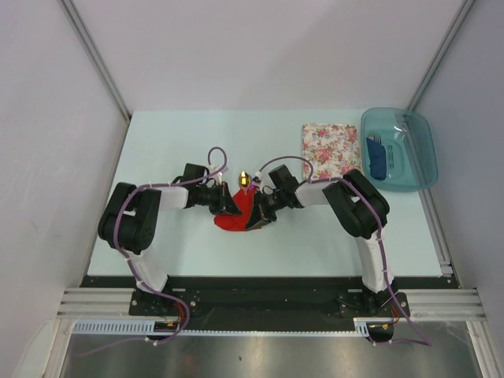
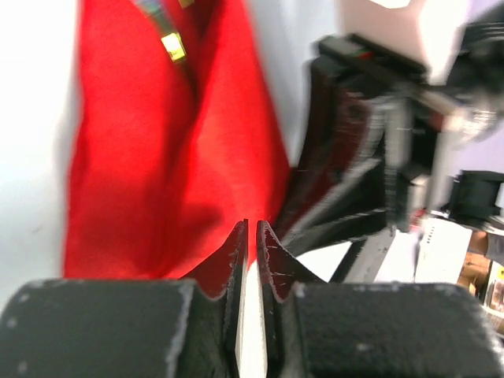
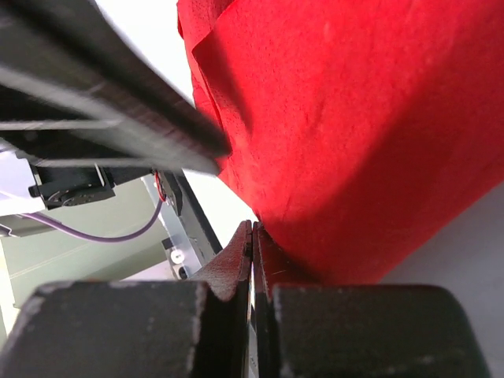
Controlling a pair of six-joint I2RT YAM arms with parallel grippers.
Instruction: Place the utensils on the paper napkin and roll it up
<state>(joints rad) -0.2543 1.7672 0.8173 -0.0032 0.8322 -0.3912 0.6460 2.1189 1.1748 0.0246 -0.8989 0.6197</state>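
Right gripper (image 3: 252, 230) clenched at paper napkin (image 3: 354, 118) edge; left gripper (image 2: 252, 228): grip unclear. Opposing pull may tear paper, loosing gold spoon (image 1: 246, 180).

Pale table (image 1: 315, 236); on it red napkin (image 1: 232, 220), floral napkin (image 1: 331, 150), teal tray (image 1: 417, 161).

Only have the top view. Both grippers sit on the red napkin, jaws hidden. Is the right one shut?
Observer: Yes. The right wrist view shows the right gripper shut, tips meeting at the napkin edge. I can't tell if any paper is caught.
Operator: Left?
Observer: On the left gripper the jaws stand a slit apart with nothing between them, tips at the napkin's near edge.
Operator: Utensils inside?
Observer: The left wrist view shows a slim shiny utensil lying in the napkin's crease.
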